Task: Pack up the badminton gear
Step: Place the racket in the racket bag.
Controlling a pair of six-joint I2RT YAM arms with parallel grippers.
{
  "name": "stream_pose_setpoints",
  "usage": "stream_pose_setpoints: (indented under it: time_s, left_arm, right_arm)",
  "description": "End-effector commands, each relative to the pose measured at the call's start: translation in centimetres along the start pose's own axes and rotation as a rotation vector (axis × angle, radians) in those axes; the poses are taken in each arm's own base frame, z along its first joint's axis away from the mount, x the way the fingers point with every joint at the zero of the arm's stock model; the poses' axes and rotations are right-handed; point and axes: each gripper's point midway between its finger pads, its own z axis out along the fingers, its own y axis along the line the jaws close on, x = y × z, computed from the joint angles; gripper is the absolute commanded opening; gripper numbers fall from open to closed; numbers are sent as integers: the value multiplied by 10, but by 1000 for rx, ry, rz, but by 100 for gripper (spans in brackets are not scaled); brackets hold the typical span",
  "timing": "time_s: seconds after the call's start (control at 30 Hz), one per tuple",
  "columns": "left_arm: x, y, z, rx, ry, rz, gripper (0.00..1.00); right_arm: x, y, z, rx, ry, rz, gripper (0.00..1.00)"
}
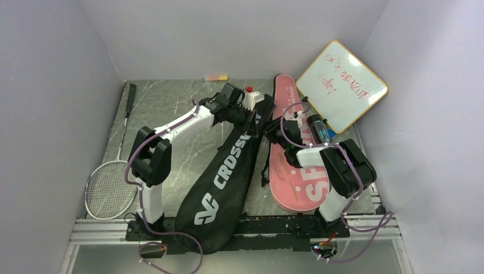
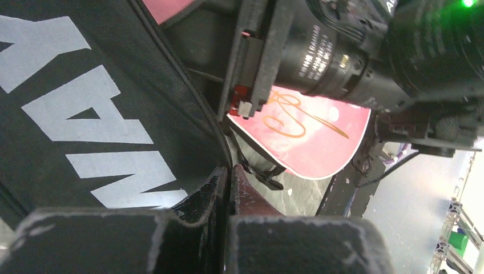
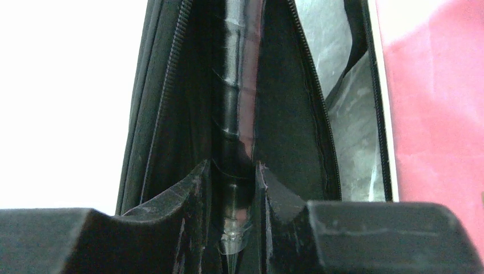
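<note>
The black "CROSSWAY" cover (image 1: 228, 171) lies down the middle of the table, its mouth at the far end. My left gripper (image 1: 251, 117) is shut on the edge of that mouth (image 2: 220, 154). My right gripper (image 1: 273, 130) is shut on a dark film-wrapped racket handle (image 3: 231, 114), which runs into the unzipped cover (image 3: 285, 114); the racket's head is hidden inside. A white-framed racket (image 1: 108, 188) lies at the left. The pink cover (image 1: 297, 171) lies at the right, with the dark tube (image 1: 319, 128) beside it.
A wood-framed whiteboard (image 1: 342, 85) leans against the right wall. A small pink-yellow marker (image 1: 216, 77) lies at the back wall. The right arm's wrist (image 2: 342, 57) hangs close beside the left gripper. The metal rail (image 1: 228, 225) runs along the near edge.
</note>
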Motion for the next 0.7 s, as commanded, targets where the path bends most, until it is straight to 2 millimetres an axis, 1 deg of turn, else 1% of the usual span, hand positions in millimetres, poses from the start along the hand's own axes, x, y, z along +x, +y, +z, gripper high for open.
stream_pose_setpoints:
  time_s: [0.0, 0.1, 0.2, 0.3, 0.4, 0.47, 0.6, 0.67]
  left_arm:
    - [-76, 5, -12, -93, -161, 136, 5]
    - [-91, 3, -11, -92, -182, 150, 5]
    - [-108, 2, -11, -110, -194, 174, 5]
    - [-124, -3, -10, -107, -220, 195, 5]
    - [-144, -14, -9, -102, -265, 229, 5]
    - [-154, -26, -6, -93, -288, 265, 5]
    - [-161, -49, 2, -89, -329, 350, 5]
    - [-165, -58, 3, -96, -358, 379, 5]
  right_arm:
    - [7, 25, -13, -73, 24, -18, 9]
    - [2, 27, -16, -71, 2, -22, 8]
    - [2, 31, -18, -79, -1, -32, 8]
    - [0, 35, -19, -93, -11, -45, 8]
    - [-1, 37, -22, -94, -11, -50, 8]
    - [-6, 38, -23, -85, -33, -50, 8]
    - [-8, 33, -24, -55, -46, -54, 8]
    - [-8, 29, -22, -43, -46, -37, 8]
